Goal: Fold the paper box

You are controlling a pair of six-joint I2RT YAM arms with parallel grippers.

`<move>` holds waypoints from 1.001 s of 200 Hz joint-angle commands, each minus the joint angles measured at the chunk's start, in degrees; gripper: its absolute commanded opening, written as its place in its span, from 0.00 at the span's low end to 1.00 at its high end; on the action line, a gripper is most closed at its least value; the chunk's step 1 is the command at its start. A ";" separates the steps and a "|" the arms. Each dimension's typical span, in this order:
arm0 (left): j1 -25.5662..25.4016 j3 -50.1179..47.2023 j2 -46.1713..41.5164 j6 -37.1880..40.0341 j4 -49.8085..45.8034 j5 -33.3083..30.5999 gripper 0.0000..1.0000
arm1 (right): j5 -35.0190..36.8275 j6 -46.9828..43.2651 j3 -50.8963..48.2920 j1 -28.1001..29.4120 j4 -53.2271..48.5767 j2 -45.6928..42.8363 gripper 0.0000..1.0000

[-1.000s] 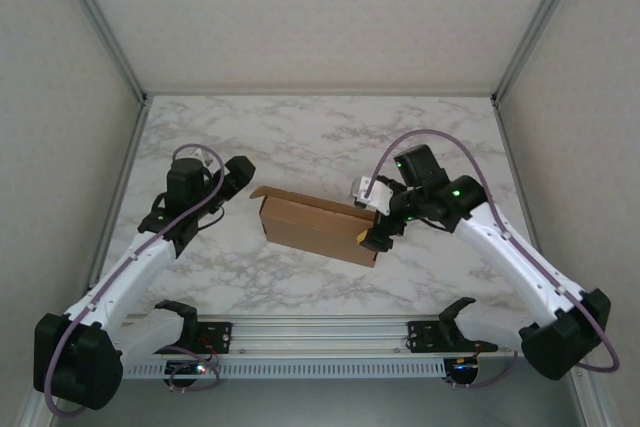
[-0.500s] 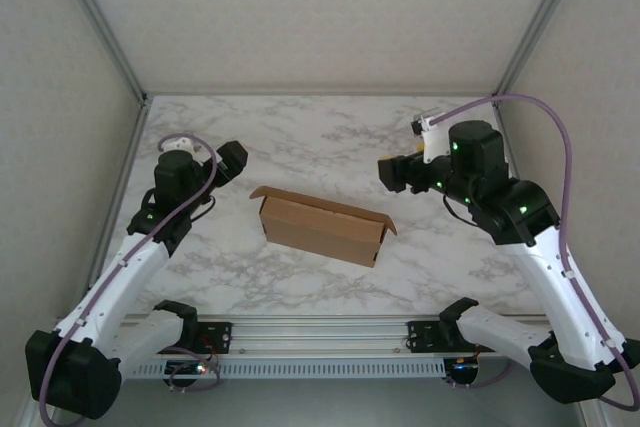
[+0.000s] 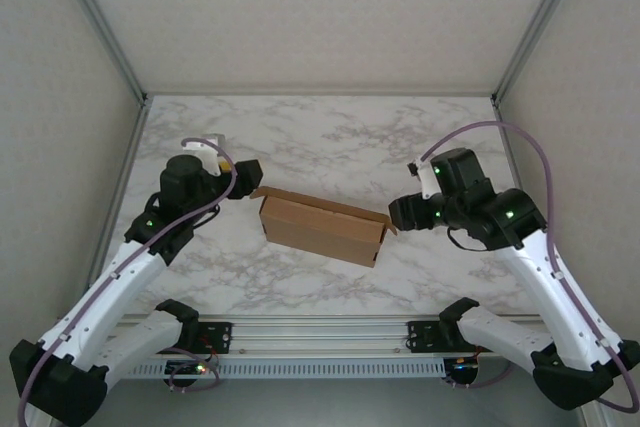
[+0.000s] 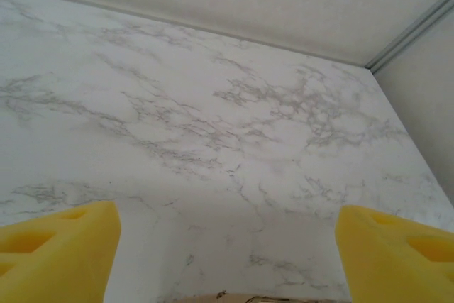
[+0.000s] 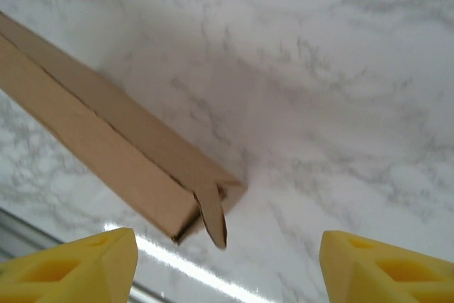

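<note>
The left pincer [image 3: 246,177] is spread apart, empty, beside the far left corner of the paper box [image 3: 320,227], laid on the middle of the bench [image 3: 330,137]. The right pincer [image 3: 402,213], likewise apart, should be squared to the loose end flap [image 5: 213,219] before tucking.
</note>
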 commanded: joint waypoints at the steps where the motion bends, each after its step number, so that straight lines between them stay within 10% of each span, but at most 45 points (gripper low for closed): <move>1: -0.81 -1.38 -0.60 3.63 -2.05 1.85 0.77 | -0.90 1.33 -1.75 0.19 -4.03 1.60 0.66; 200: -1.78 -8.39 -2.12 -2.21 3.36 1.88 0.75 | 0.29 24.22 -5.32 5.15 3.62 11.31 0.00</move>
